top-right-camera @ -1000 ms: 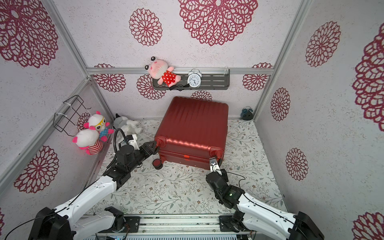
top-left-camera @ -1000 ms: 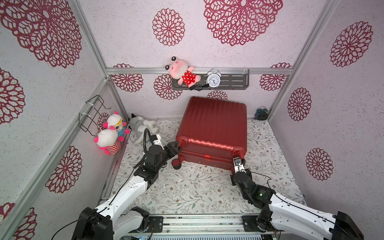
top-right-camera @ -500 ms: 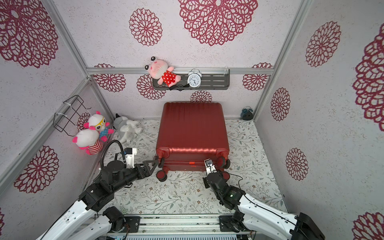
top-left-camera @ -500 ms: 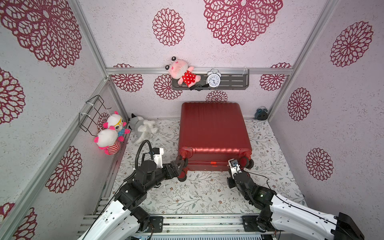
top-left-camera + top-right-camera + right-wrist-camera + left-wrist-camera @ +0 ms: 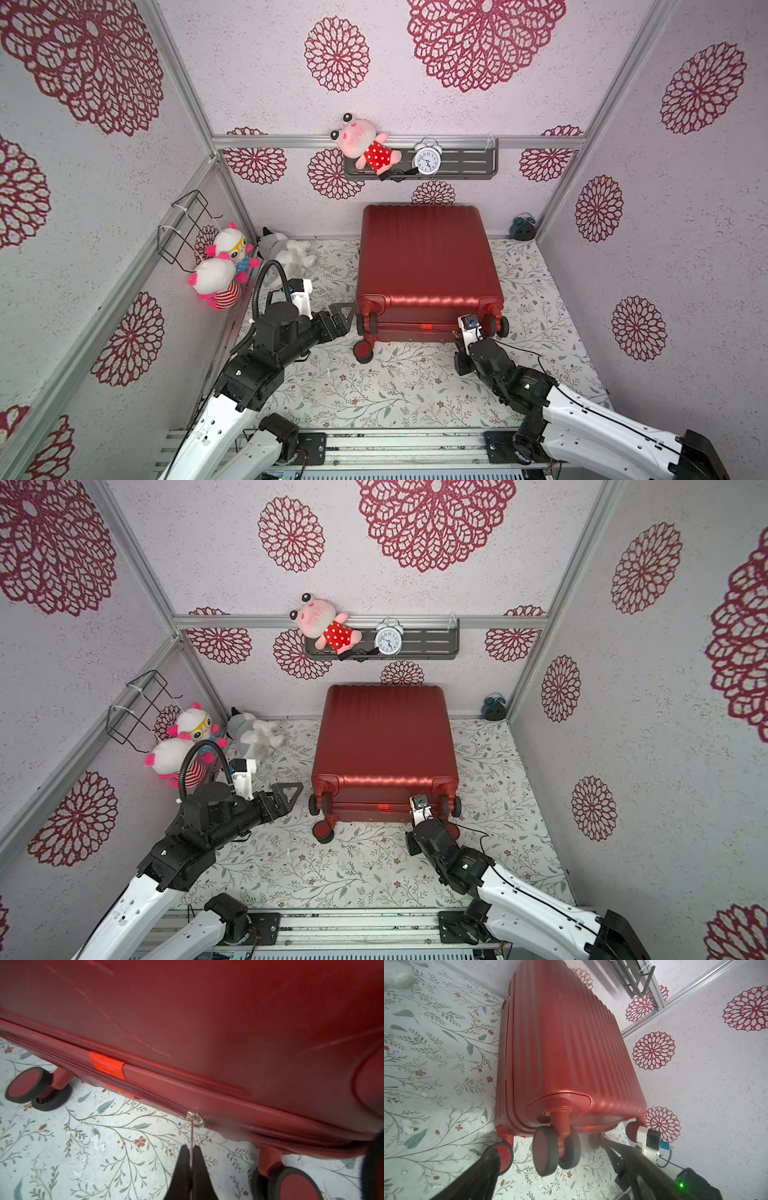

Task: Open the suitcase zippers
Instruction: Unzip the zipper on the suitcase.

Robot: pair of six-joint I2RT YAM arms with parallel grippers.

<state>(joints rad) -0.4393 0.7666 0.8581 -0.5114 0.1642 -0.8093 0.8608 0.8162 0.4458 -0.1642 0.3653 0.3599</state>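
Note:
The red ribbed suitcase lies flat on the floral floor, its wheeled end toward my arms. My left gripper stands open just left of the near-left wheel, gripping nothing. In the right wrist view the dark red zipper track runs along the seam of the wheeled end. My right gripper is shut on the thin metal pull that hangs from the silver slider. An orange tape strip crosses the seam beside the slider.
Two white-and-pink plush toys and a wire basket are at the left wall. A grey plush lies on the floor. The back-wall shelf carries a pink plush and a clock. A small blue clock sits in the back right corner.
The suitcase has swung from slanted to square, with its wheels toward me. My left gripper has opened and drawn back from the near-left wheel corner. My right gripper stays shut on the pull.

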